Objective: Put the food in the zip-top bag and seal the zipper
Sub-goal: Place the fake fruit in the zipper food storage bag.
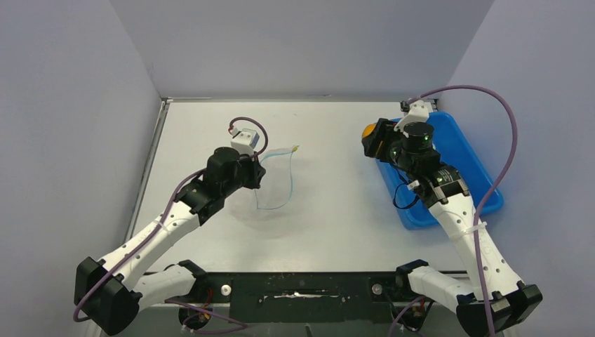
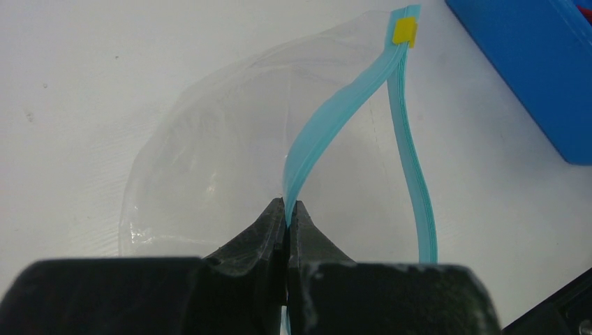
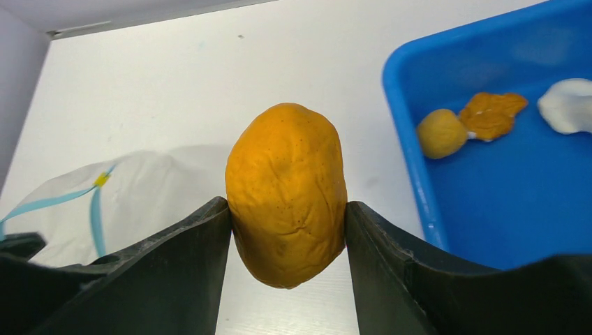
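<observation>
The clear zip-top bag point(image 1: 275, 179) hangs from my left gripper over the table with its mouth held open. Its blue-green zipper strip point(image 2: 328, 129) has a yellow slider point(image 2: 405, 31). My left gripper point(image 2: 287, 209) is shut on one side of the zipper strip; the other side point(image 2: 419, 202) hangs free. My right gripper point(image 3: 287, 216) is shut on an orange fruit point(image 3: 287, 192) and holds it above the table by the left edge of the blue tray point(image 1: 491, 184); it also shows in the top view point(image 1: 369, 135). The bag shows at the left of the right wrist view point(image 3: 132, 199).
The blue tray point(image 3: 408, 160) holds a small round orange fruit point(image 3: 440, 132), an orange flat piece point(image 3: 492, 114) and a white lump point(image 3: 571, 105). Grey walls close in the table on three sides.
</observation>
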`<state>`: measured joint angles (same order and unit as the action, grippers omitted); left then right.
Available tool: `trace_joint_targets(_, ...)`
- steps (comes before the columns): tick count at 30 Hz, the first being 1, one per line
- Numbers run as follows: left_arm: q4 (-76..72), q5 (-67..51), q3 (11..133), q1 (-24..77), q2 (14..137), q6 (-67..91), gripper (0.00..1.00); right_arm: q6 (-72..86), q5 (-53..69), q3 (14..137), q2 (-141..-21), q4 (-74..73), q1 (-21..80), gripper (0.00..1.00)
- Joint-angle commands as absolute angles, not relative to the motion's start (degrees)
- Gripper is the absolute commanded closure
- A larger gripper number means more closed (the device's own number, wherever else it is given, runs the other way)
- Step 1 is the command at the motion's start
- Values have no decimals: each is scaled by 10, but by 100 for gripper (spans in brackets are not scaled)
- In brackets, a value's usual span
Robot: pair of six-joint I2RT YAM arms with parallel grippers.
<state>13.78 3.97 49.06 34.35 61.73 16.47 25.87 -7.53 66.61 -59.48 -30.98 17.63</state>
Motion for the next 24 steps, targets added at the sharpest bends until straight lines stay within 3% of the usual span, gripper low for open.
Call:
trace_joint_targets(1,88,11,510,341,623,201,100,310,-24,662,-584,-271,212,62)
trace_joint_targets(12,91,-26,554,340,673,195,100,411,17,621,-587,-163,323,61)
trace_joint_targets(24,63,-66,534,341,691,238,100,465,40,596,-612,-101,353,61)
